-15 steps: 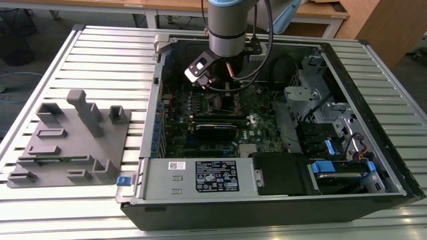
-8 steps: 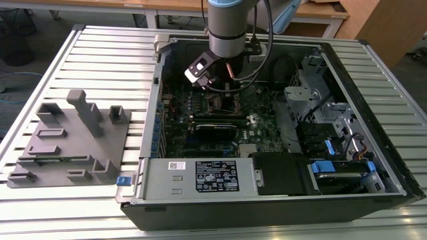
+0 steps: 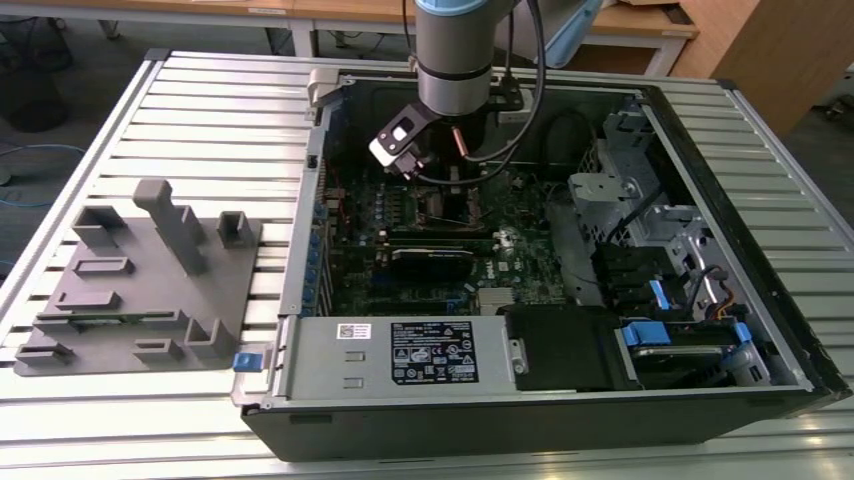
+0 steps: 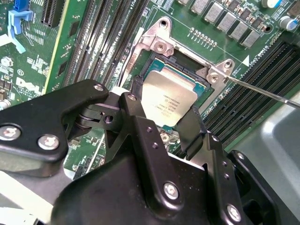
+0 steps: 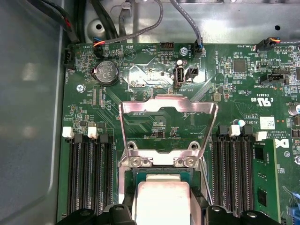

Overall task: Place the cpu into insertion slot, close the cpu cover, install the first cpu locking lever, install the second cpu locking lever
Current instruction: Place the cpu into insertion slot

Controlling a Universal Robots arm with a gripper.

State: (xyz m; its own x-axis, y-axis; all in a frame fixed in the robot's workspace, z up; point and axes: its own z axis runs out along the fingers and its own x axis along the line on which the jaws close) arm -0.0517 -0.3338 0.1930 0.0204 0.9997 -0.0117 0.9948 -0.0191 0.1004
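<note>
From my console I see the grey, tubular arm (image 3: 454, 50) reaching down into the open black computer case (image 3: 534, 425). The case lies flat on a ribbed aluminium table (image 3: 160, 110), beside a matte grey moulded fixture (image 3: 134, 280).

In both wrist views the gripper (image 4: 163, 107) (image 5: 161, 209) is over the glossy green motherboard (image 5: 154, 70). Its linkage is angular black plastic studded with bright screw heads. The cpu (image 4: 168, 96) (image 5: 161, 199), a flat square with a brushed silvery-grey lid, lies level inside the insertion slot (image 4: 180, 64), and the slot's dark square frame shows around it. The socket sits between the two banks of long, narrow black memory slots (image 5: 89, 173).

The black fingers (image 4: 190, 126) lie flush against two opposite edges of the chip. I can make out no gap there, so I read the pincer as clamped on the cpu.

The cpu cover (image 5: 133, 108) is a thin stamped plate of dull steel with a large square cut-out. It stands swung up on its hinge at the socket's edge, and the board's traces show through the opening. A locking lever (image 4: 262, 91), a thin bright wire rod, runs out from one corner bracket of the socket across the neighbouring memory slots. A round coin cell (image 5: 106, 72) sits near the board's corner beyond the raised cover.
</note>
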